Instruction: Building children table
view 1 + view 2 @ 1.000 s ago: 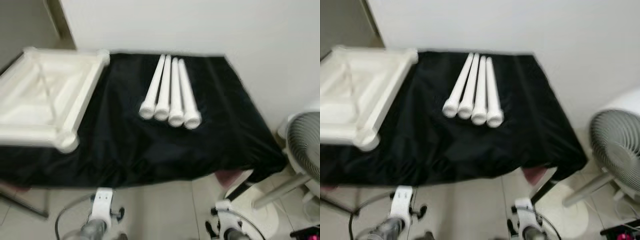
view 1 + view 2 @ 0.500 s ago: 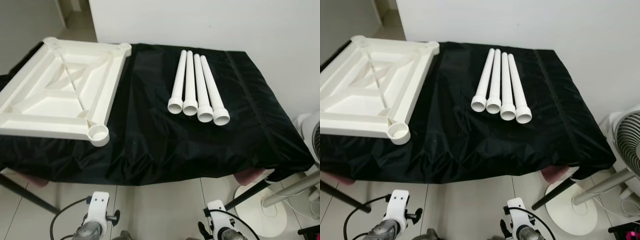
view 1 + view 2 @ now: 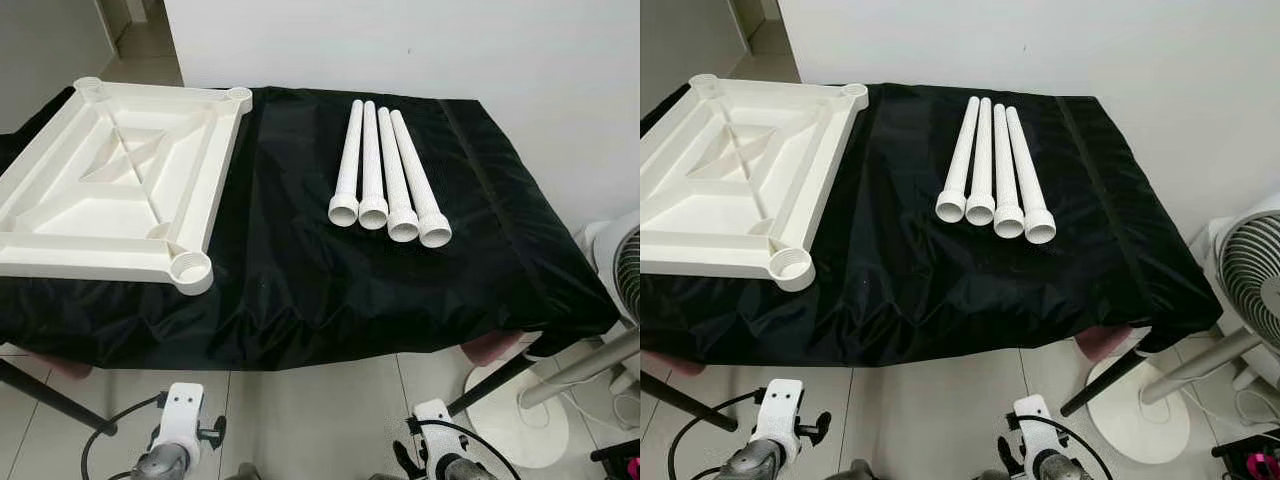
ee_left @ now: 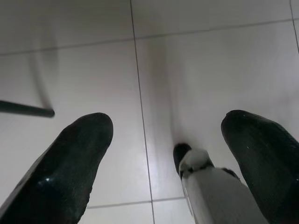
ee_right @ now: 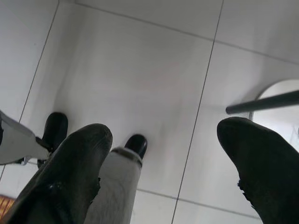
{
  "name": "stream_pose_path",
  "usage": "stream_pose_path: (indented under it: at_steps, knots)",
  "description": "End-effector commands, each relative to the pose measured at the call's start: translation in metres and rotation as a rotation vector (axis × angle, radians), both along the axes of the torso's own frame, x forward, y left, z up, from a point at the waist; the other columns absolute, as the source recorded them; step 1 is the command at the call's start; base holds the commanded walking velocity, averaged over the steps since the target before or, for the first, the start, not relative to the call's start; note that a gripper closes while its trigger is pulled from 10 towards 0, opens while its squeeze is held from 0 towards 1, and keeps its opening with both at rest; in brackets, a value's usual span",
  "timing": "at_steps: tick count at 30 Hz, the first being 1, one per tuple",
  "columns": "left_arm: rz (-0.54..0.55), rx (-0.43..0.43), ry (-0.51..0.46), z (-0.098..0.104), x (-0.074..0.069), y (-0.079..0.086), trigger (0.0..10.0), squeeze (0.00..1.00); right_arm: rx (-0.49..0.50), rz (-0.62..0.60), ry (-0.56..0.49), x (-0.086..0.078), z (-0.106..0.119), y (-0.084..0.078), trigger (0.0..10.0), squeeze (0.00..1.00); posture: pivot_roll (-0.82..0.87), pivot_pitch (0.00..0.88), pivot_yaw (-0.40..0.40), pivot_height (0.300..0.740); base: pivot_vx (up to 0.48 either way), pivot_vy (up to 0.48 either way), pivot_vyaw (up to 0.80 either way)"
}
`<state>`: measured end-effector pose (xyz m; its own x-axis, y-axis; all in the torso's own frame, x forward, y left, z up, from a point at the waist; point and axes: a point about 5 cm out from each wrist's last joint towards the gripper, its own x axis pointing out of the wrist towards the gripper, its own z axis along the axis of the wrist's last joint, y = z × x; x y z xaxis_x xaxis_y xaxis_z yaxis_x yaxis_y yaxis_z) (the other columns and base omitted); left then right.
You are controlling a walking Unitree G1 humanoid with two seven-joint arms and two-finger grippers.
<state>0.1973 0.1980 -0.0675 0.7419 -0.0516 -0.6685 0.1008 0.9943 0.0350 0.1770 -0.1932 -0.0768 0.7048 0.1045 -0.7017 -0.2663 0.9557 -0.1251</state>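
Bare black cloth (image 3: pixel 300 290) lies between the white tabletop (image 3: pixel 110 190) and four legs (image 3: pixel 385 175); a fan (image 3: pixel 1250 290) crowds the right edge.

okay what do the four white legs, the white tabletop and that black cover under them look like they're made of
Four legs: likely molded plastic, a smooth, slightly glossy white, hollow at the flared ends.
Tabletop: apparently the same white plastic, lying underside up, with molded ribs and round corner sockets.
Black cover: thin fabric, probably synthetic, creased, with a faint sheen.
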Motion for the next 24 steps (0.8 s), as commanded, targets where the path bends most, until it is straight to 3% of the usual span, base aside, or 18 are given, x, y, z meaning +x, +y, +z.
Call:
stream_pose_path:
  at_steps: [1,3,8,9,10,12,13,14,16,18,20,22,24]
  knots:
    - [-0.258,-0.165,0.005,0.002,-0.005,-0.01,10.0,0.0,0.018,0.036,-0.015,-0.001,0.002,-0.001,10.0,0.0,0.03,0.0,0.022,0.74,0.0,0.0,0.0]
    - [-0.394,-0.194,-0.031,0.008,-0.005,-0.013,10.0,0.0,0.047,0.115,-0.067,0.005,0.009,-0.004,10.0,0.0,0.03,0.0,0.026,0.74,0.0,0.0,0.0]
    - [-0.514,-0.229,-0.074,0.015,-0.003,-0.016,10.0,0.0,0.077,0.194,-0.099,0.008,0.015,-0.006,10.0,0.0,0.03,0.0,0.029,0.74,0.0,0.0,0.0]
    - [-0.643,-0.248,-0.086,0.022,-0.005,-0.018,10.0,0.0,0.1,0.289,-0.112,0.008,0.02,-0.009,10.0,0.0,0.03,0.0,0.032,0.74,0.0,0.0,0.0]
    - [-0.643,-0.248,-0.086,0.022,-0.005,-0.018,10.0,0.0,0.1,0.289,-0.112,0.008,0.02,-0.009,10.0,0.0,0.03,0.0,0.032,0.74,0.0,0.0,0.0]
    - [-0.818,-0.22,-0.076,0.027,-0.011,-0.018,10.0,0.0,0.131,0.388,-0.116,0.007,0.025,-0.012,10.0,0.0,0.03,0.0,0.032,0.74,0.0,0.0,0.0]
    - [-0.818,-0.22,-0.076,0.027,-0.011,-0.018,10.0,0.0,0.131,0.388,-0.116,0.007,0.025,-0.012,10.0,0.0,0.03,0.0,0.032,0.74,0.0,0.0,0.0]
    - [-0.912,-0.176,-0.072,0.03,-0.015,-0.017,10.0,0.0,0.141,0.436,-0.116,0.007,0.028,-0.013,10.0,0.0,0.03,0.0,0.035,0.74,0.0,0.0,0.0]
    - [-1.03,-0.172,-0.045,0.036,-0.021,-0.017,10.0,0.0,0.157,0.567,-0.12,0.007,0.036,-0.015,10.0,0.0,0.03,0.0,0.036,0.74,0.0,0.0,0.0]
    - [-1.03,-0.172,-0.045,0.036,-0.021,-0.017,10.0,0.0,0.157,0.567,-0.12,0.007,0.036,-0.015,10.0,0.0,0.03,0.0,0.036,0.74,0.0,0.0,0.0]
    - [-1.119,-0.183,-0.006,0.042,-0.027,-0.016,10.0,0.0,0.179,0.67,-0.126,0.009,0.045,-0.017,10.0,0.0,0.03,0.0,0.038,0.74,0.0,0.0,0.0]
    - [-1.119,-0.183,-0.006,0.042,-0.027,-0.016,10.0,0.0,0.179,0.67,-0.126,0.009,0.045,-0.017,10.0,0.0,0.03,0.0,0.038,0.74,0.0,0.0,0.0]
    - [-1.198,-0.186,0.015,0.051,-0.032,-0.012,10.0,0.0,0.217,0.749,-0.14,0.011,0.057,-0.018,10.0,0.0,0.03,0.003,0.038,0.74,0.0,0.0,0.0]
